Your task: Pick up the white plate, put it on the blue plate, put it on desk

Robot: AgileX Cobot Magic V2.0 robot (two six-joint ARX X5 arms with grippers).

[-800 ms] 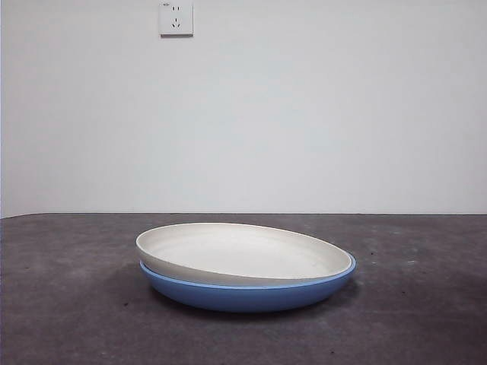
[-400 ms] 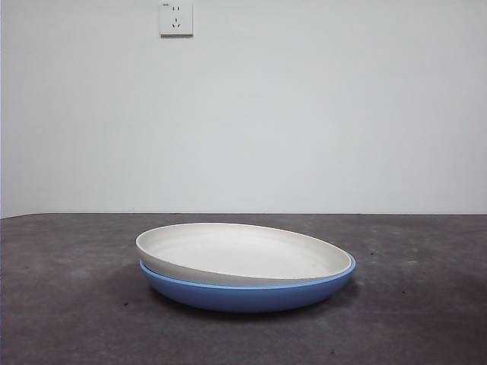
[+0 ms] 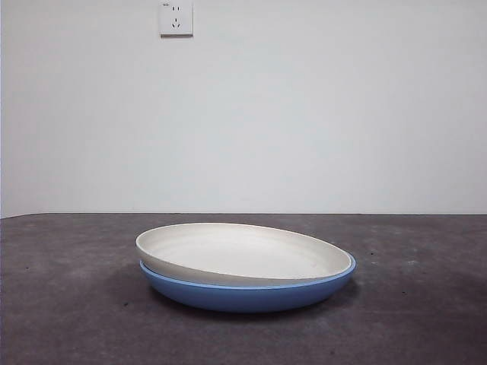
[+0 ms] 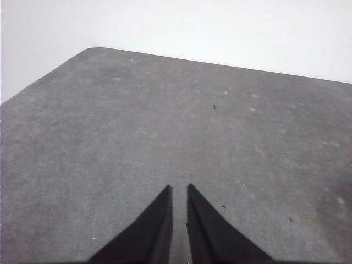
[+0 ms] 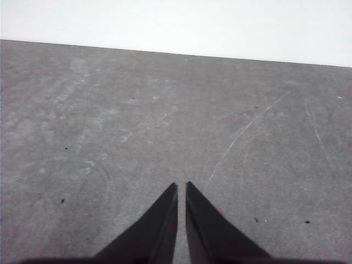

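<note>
The white plate [image 3: 243,255] sits inside the blue plate [image 3: 247,293], tilted, its left rim raised above the blue rim and its right rim sunk within it. The stack rests on the dark table [image 3: 61,304]. The left gripper [image 4: 179,190] and the right gripper [image 5: 181,187] each hang over bare table, jaws closed with only a thin slit between, holding nothing.

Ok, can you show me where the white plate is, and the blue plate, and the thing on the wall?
white plate [image 3: 243,255]: front view, on its cream inside.
blue plate [image 3: 243,296]: front view, on its outer wall facing the camera.
wall socket [image 3: 176,19]: front view, on its white faceplate.
</note>
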